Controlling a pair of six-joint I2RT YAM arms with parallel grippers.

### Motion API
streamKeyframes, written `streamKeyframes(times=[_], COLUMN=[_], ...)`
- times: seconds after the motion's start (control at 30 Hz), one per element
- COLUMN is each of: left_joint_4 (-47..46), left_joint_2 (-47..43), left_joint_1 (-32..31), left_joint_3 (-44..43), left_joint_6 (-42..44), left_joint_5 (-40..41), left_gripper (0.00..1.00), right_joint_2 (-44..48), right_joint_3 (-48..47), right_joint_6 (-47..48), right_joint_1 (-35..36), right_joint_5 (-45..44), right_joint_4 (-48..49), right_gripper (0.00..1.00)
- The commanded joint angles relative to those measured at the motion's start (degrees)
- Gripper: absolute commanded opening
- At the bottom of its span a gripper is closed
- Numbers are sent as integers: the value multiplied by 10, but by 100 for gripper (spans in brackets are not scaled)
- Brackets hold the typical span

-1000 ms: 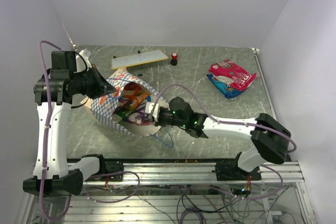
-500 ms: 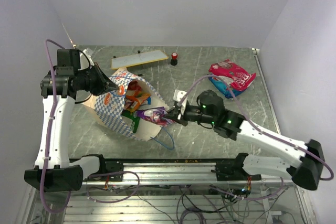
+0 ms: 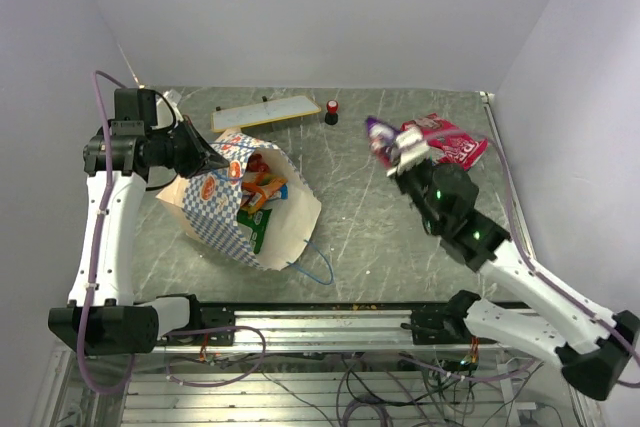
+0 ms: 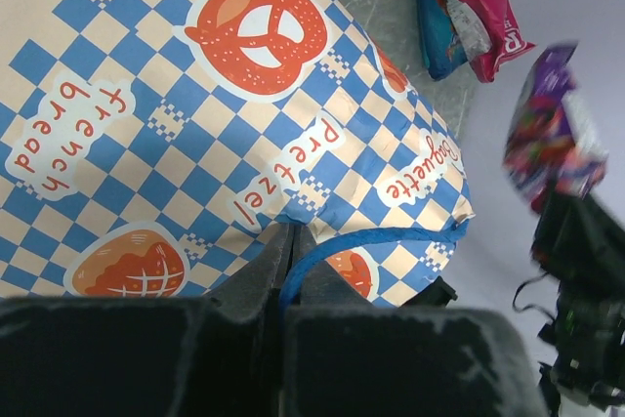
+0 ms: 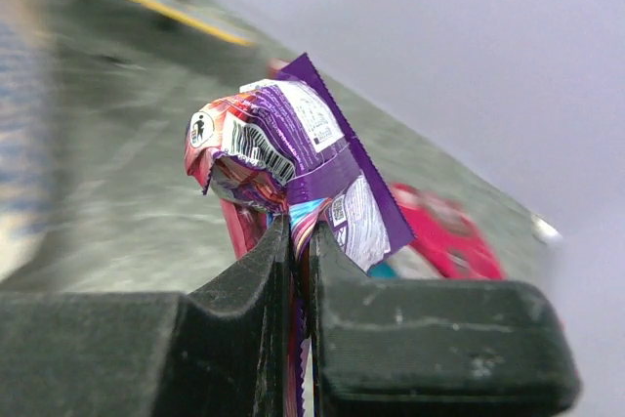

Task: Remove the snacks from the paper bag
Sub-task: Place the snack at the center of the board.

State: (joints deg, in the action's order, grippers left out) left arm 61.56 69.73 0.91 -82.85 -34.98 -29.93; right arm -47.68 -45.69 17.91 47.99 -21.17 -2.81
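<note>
The blue-and-white checkered paper bag [image 3: 222, 209] lies on its side at the left, mouth toward the right, with orange and green snack packets [image 3: 258, 192] showing inside. My left gripper [image 3: 203, 158] is shut on the bag's blue cord handle [image 4: 376, 238] at the upper rim. My right gripper [image 3: 402, 159] is shut on a purple packet [image 3: 381, 138], held in the air above the right of the table; the packet shows in the middle of the right wrist view [image 5: 293, 158]. A magenta-red packet [image 3: 447, 140] lies on a blue packet [image 3: 425, 167] at the far right.
A flat white yellow-edged board [image 3: 265, 112] and a small red-and-black knob [image 3: 331, 111] sit at the back. The bag's other blue cord handle [image 3: 314, 267] lies on the table by its mouth. White walls close in the back and the right.
My right gripper has pulled the purple packet out of the bag's mouth and carried it up and to the right, close to the magenta-red and blue packets. The left gripper has kept its hold.
</note>
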Motion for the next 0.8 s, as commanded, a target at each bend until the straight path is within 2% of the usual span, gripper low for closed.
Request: streamKeyframes(times=[0.0,0.1,0.23,0.47,0.63,0.77], left_joint_4=[-23,-24,-27,-24,-26,-25], left_joint_2=[4,7,11,15,16,13], left_joint_1=[-3,-6,-12,-12,-12,-12], left_joint_3=[-11,-15,-17,-31,-27,-23], left_joint_6=[2,4,2,7,5,4], left_joint_5=[-12,-18,-21,-18,-20,-20], left_gripper=[7,7,7,7,7,7], right_joint_2=[-80,-168,-285,-415,-447,-463], right_joint_3=[-59,-119,-200,-275,-236,-198], right_joint_6=[35,-6,5,108,147,118], right_joint_1=[-168,-291,-361,-391,-395,-401], right_joint_5=[-76,-12,-9,-39,-40,-30], right_joint_4=[71,57,57,49,70,80], right_gripper=[0,0,0,0,0,0])
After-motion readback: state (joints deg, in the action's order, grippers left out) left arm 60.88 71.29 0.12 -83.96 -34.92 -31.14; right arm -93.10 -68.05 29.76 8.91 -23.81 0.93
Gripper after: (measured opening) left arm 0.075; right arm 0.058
